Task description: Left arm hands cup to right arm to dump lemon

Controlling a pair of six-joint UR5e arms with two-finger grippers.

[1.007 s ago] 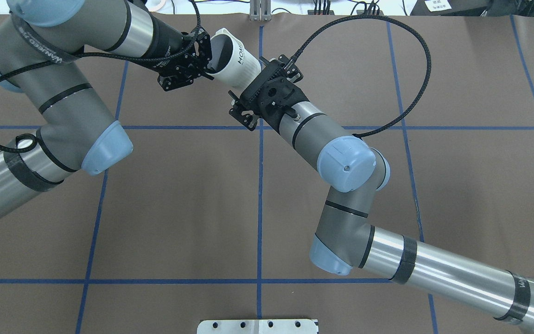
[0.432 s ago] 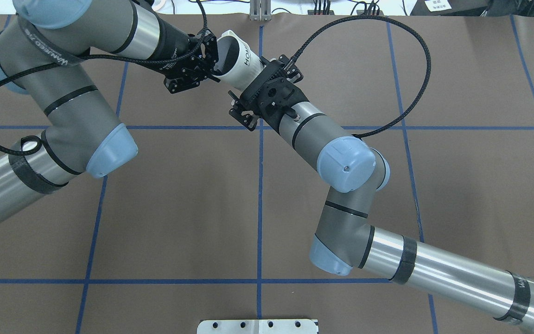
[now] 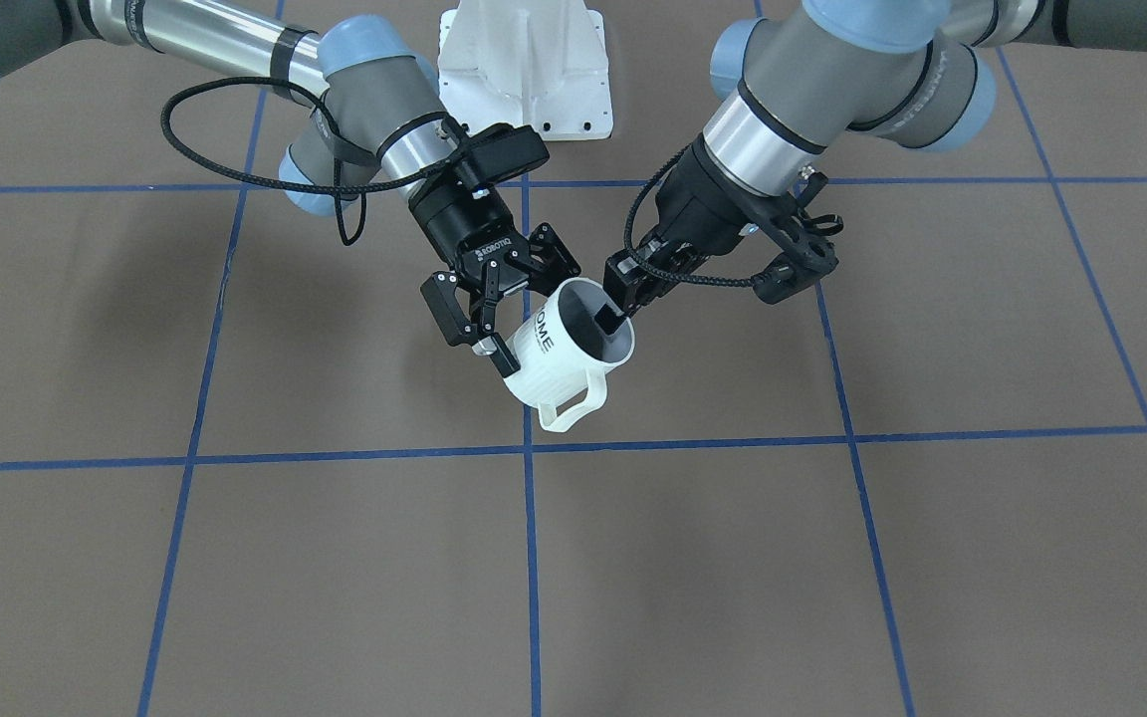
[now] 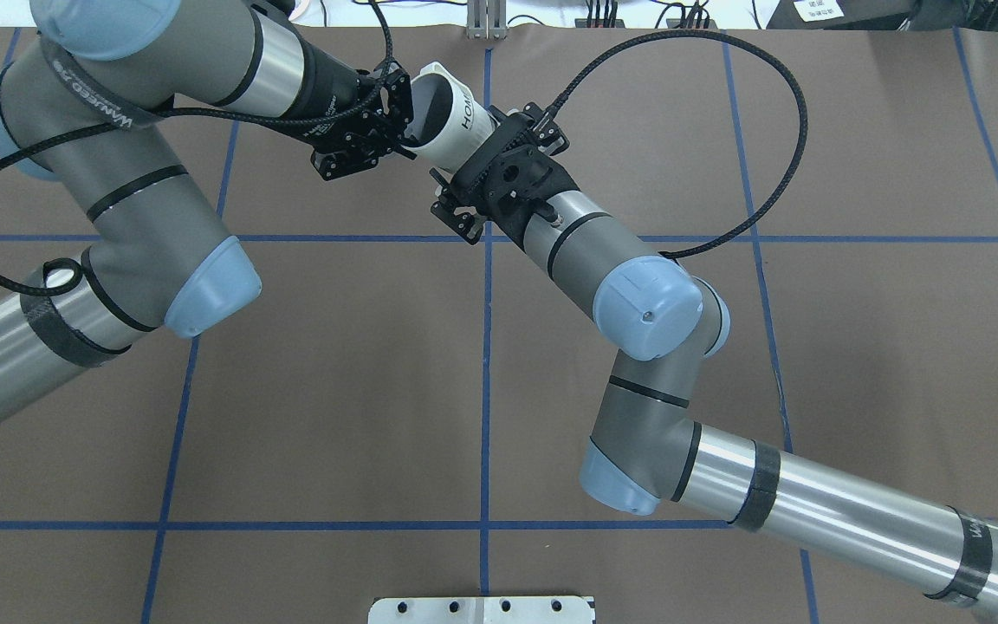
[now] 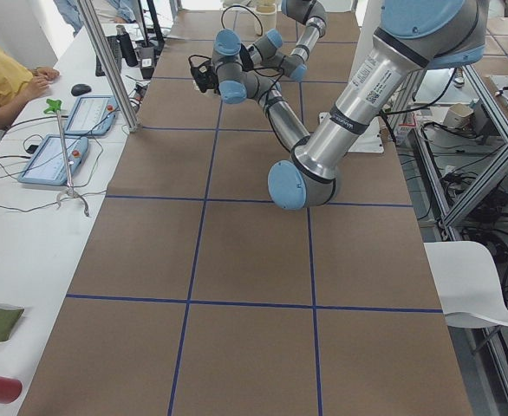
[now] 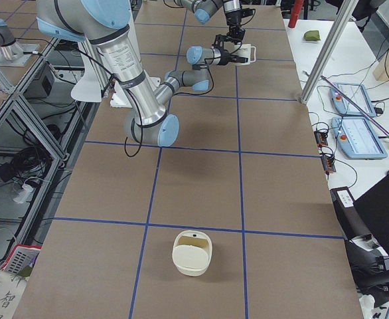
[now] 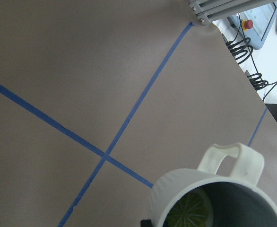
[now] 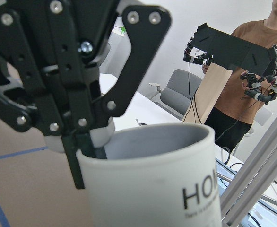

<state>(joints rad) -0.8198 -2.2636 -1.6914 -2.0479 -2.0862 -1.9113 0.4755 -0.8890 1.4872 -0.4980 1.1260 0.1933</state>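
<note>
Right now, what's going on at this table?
Mid-air handover. The left pincer holds the cup by its rim, one finger inside, tilted above the table. The right pincer straddles the cup's base; whether it has clamped is unclear. The lemon sits inside the cup, not yet dumped.

Both arms: silver-grey tubes, pale-blue joint caps, black seam rings, black straps with white lettering.
Left arm (image 4: pixel 148 204): braided black cable, barcode label. Left gripper (image 3: pixel 615 307): black, ringed side bracket, slim fingers, silver screws.
Right arm (image 4: pixel 638 295): large braided black cable loop. Right gripper (image 3: pixel 524 309): black linkage fingers, white ROBOTIQ print.
</note>
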